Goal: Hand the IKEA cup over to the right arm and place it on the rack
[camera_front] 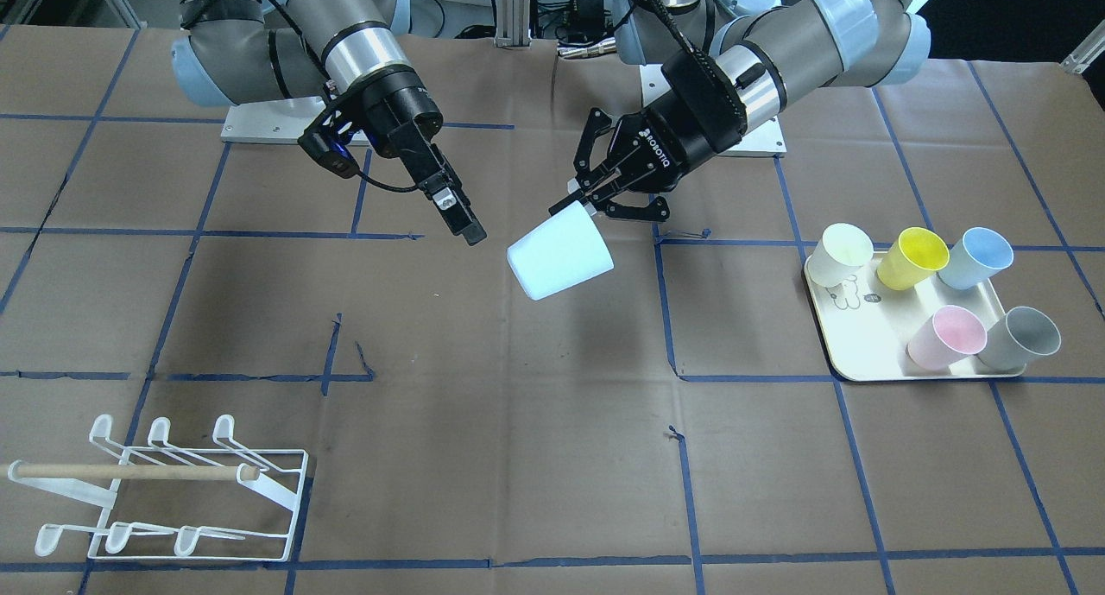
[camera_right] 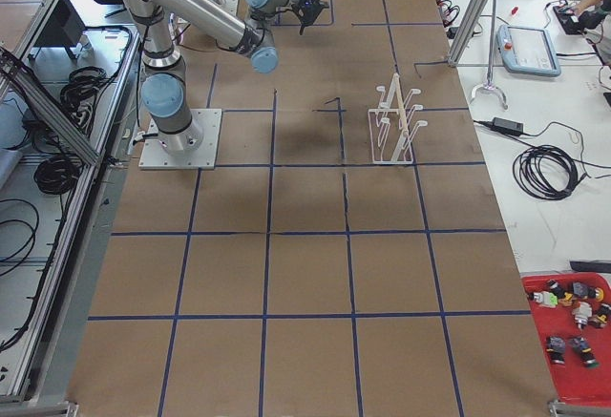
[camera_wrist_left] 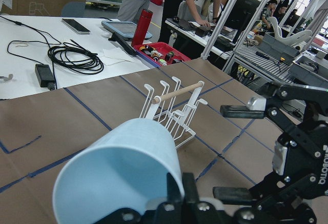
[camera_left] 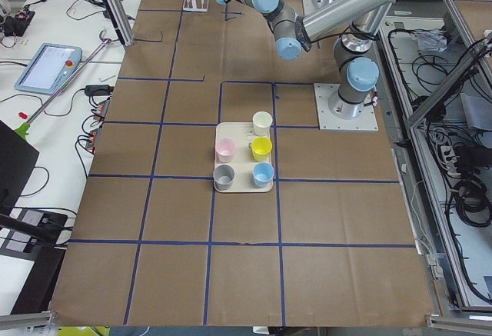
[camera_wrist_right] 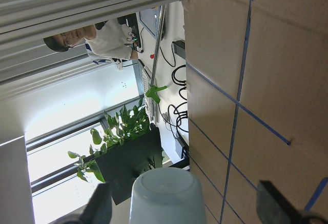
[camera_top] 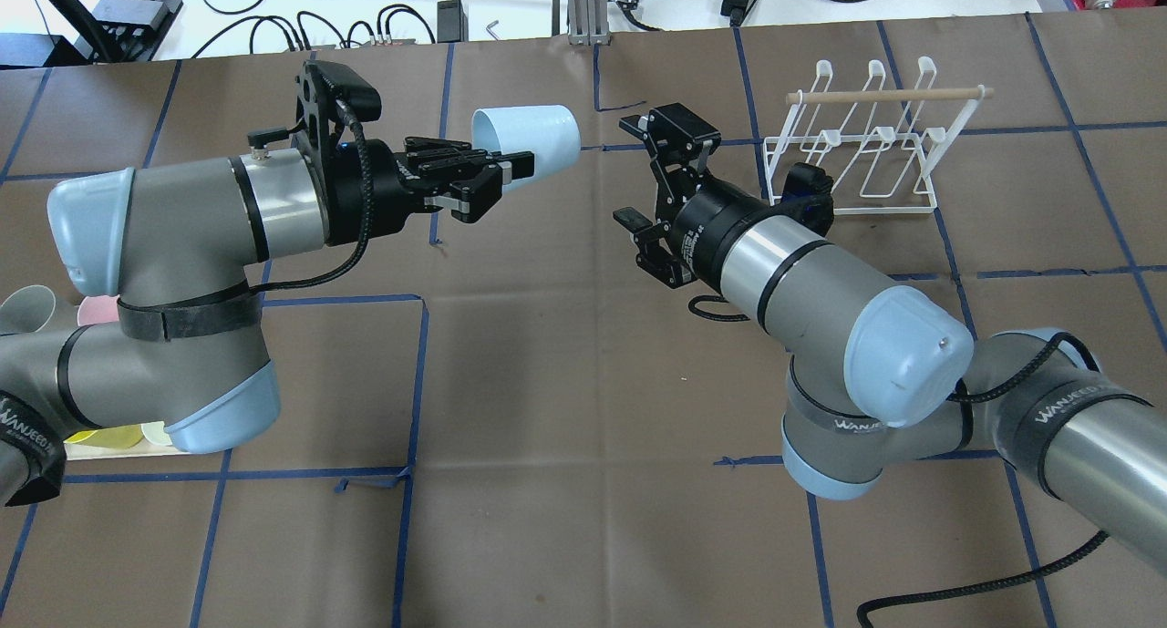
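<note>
Left hand (camera_top: 515,165) grips the pale blue cup (camera_top: 538,131) by its rim, lying sideways, base aimed toward the wide-open right hand (camera_top: 652,170).

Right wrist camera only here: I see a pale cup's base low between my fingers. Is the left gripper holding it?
Observer: Yes. The left gripper is shut on the rim of the pale blue cup, which is held on its side in the air.
Operator: Are my fingers around it?
Observer: No. The right gripper is open, with a gap to the cup's base.
Operator: Rack free?
Observer: The rack holds no cups.
</note>
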Controlling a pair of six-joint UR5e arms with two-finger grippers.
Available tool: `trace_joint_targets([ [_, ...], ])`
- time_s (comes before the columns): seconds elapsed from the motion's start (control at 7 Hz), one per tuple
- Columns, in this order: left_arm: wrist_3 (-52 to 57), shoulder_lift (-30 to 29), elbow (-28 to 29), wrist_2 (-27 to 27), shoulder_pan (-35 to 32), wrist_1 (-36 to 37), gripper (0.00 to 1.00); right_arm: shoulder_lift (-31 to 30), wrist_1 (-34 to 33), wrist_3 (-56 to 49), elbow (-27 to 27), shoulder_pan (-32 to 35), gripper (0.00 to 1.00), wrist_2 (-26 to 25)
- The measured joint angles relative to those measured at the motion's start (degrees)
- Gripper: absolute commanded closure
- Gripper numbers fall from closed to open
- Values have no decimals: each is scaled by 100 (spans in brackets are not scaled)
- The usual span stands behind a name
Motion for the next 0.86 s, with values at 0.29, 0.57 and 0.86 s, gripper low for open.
trace_joint_targets([
  [0.29,-1,-16,-1,2,-98,5,100,18,143,134,-116,143,1,-122],
  [0.57,-12,-24,4,2,-171,5,100,55,332,162,-281,225,1,-155],
  [0.86,-25,-34,10,5,-201,5,100,174,438,165,-427,280,1,-178],
])
